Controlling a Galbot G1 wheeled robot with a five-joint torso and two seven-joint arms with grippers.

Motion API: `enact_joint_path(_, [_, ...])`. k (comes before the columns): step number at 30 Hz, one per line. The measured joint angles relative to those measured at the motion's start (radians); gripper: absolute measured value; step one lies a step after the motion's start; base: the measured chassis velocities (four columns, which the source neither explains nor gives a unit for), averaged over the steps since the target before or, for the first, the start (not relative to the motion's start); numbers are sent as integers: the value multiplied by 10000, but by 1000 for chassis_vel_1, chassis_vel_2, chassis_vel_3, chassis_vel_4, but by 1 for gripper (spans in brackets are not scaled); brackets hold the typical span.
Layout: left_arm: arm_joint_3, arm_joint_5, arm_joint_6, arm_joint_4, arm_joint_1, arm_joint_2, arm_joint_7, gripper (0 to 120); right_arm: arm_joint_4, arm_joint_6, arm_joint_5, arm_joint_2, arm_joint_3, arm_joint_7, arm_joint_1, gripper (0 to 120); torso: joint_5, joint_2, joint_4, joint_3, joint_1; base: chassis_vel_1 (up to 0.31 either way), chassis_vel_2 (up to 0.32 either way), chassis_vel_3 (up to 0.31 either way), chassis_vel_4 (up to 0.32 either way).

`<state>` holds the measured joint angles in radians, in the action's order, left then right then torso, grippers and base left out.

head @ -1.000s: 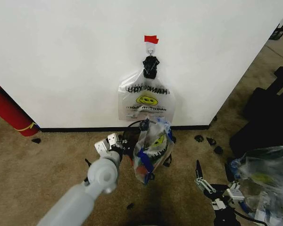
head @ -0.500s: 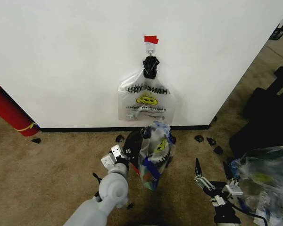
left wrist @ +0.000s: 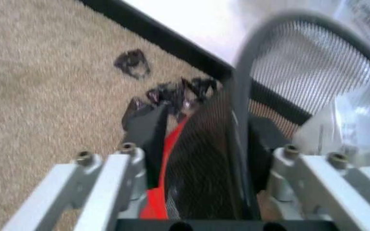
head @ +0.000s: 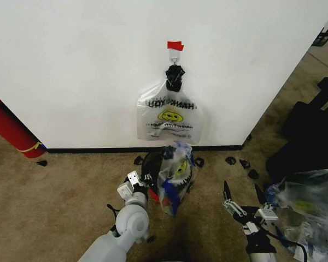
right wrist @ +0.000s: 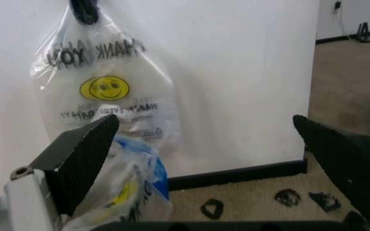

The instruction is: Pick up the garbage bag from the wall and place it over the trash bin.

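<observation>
The wall (head: pixel 71 71) stood white and flat above its black baseboard, a small hook (head: pixel 174 56) under a strip of red tape (head: pixel 175 45) holding a whitish smiley bag (head: pixel 169 117) with mirrored black lettering. On the carpet (head: pixel 54 191) close to the baseboard, just below that hanging bag, sat the trash bin (head: pixel 153 166), its dark mesh body tipped a little, the red base showing low down.

The garbage bag (head: pixel 175 177), thin and see-through with blue patches and a yellow smiley, was at the bin's right side, touching the rim and drooping against it. Its long axis ran upright, the bunched top toward the wall and the blue bottom toward the carpet.

The left gripper (left wrist: pixel 201 178) was at the bin's near left side, fingers partly open with the mesh wall and rim between them; the bag lay beyond the right-hand finger (left wrist: pixel 339 178), not between the two.

The right gripper (head: pixel 241 196) hung high over the carpet to the right, well apart from bin and bag, its black fingers wide and holding nothing.

Small dark scraps (head: pixel 240 162) lay scattered on the carpet near the baseboard.
</observation>
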<state>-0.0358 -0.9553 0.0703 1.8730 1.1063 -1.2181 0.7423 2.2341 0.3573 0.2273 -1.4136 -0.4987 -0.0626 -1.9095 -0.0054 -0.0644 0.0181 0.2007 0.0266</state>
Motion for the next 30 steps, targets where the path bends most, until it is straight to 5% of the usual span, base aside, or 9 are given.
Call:
enact_joint_path(9, [328, 21, 125, 737, 218, 542, -37, 73, 226, -658, 341, 255, 62, -166, 158, 100, -3, 0, 1, 1, 0, 0, 0, 0, 0])
enact_joint_path(15, [1038, 501, 249, 2011, 970, 1673, -581, 97, 369, -2069, 673, 914, 355, -1209, 848, 100, 0, 0, 1, 1, 0, 0, 0, 0, 0])
enact_joint_path(20, [1134, 1948, 265, 2992, 1732, 2722, -1929, 100, 299, -3819, 1899, 1878, 654, -1718, 2162, 100, 5, 0, -13, 1, 0, 0, 0, 0, 0])
enact_joint_path(22, [519, 3085, 309, 2989, 1245, 3289, -2840, 100, -178, -4433, 2699, 2463, 680, -1743, 2746, 100, -8, 0, 14, 1, 0, 0, 0, 0, 0])
enact_joint_path(24, [600, 3251, 447, 3363, 1289, 3479, -3049, 100, -915, -5059, 3128, 2966, 1360, -1919, 4074, 100, 6, 0, 2, 2, 0, 0, 0, 0, 0])
enact_joint_path(30, [1017, 3347, 598, 3823, 1573, 3793, -3096, 100, -1637, -6969, 4935, 2588, 2912, -3491, 6358, 100, 2, 1, 0, 2, 0, 0, 0, 0, 0])
